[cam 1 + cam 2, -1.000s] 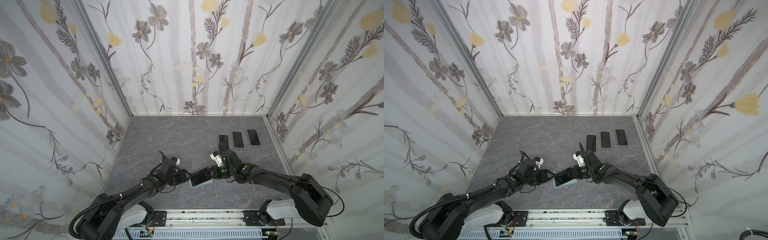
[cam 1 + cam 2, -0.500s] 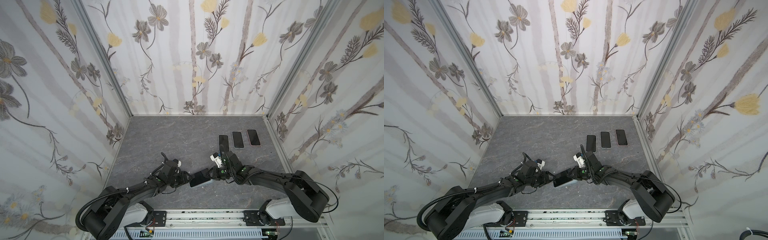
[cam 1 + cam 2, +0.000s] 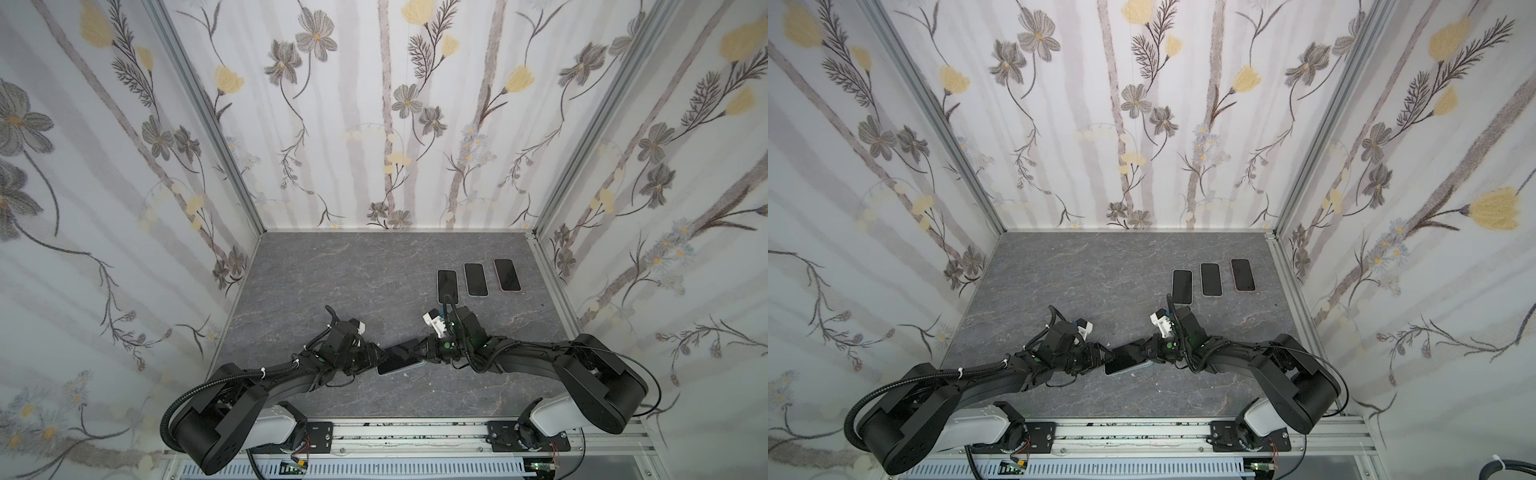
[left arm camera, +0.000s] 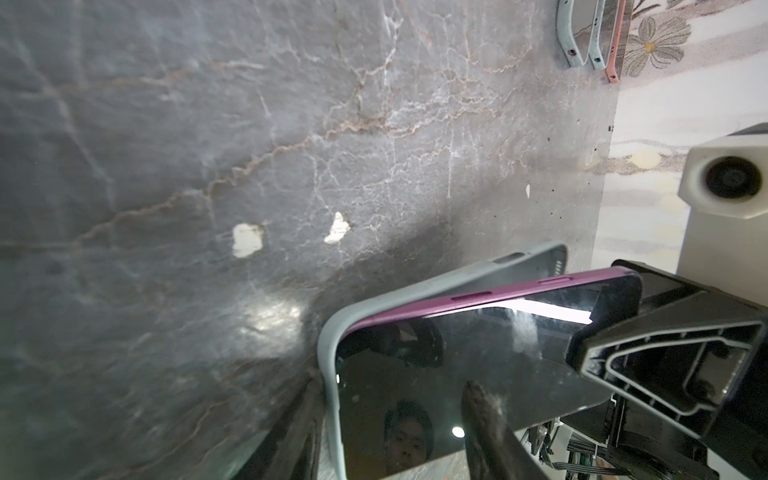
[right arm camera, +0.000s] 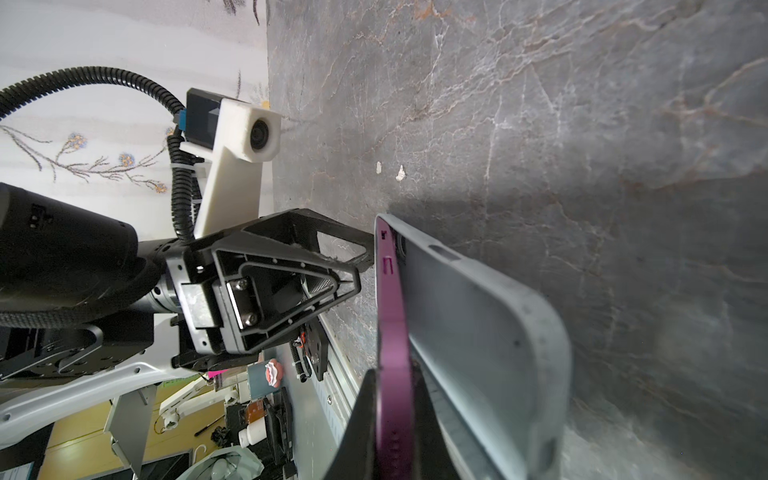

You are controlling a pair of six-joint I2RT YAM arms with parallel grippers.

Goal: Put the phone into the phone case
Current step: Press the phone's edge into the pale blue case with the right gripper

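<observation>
A purple-edged phone (image 3: 401, 361) (image 3: 1125, 359) with a black screen (image 4: 457, 353) hangs low over the table's front middle, between both grippers. One end sits in the grey phone case (image 4: 415, 291) (image 5: 478, 316); the other end stands out of the case at an angle. My right gripper (image 5: 392, 372) (image 3: 422, 353) is shut on the phone's (image 5: 388, 316) free end. My left gripper (image 4: 388, 380) (image 3: 376, 358) meets the cased end with jaws partly apart. One of its fingers (image 4: 482, 415) lies over the screen, the other runs outside the case's end wall.
Three more cased phones lie in a row at the back right: (image 3: 447, 286), (image 3: 476, 279), (image 3: 507, 275). Flowered walls close in the grey marbled table (image 3: 353, 270) on three sides. A metal rail (image 3: 415, 430) runs along the front edge.
My left gripper has come in to the phone's cased end and its jaws have narrowed a little. The phone now lies flatter. The right gripper has come down a little.
</observation>
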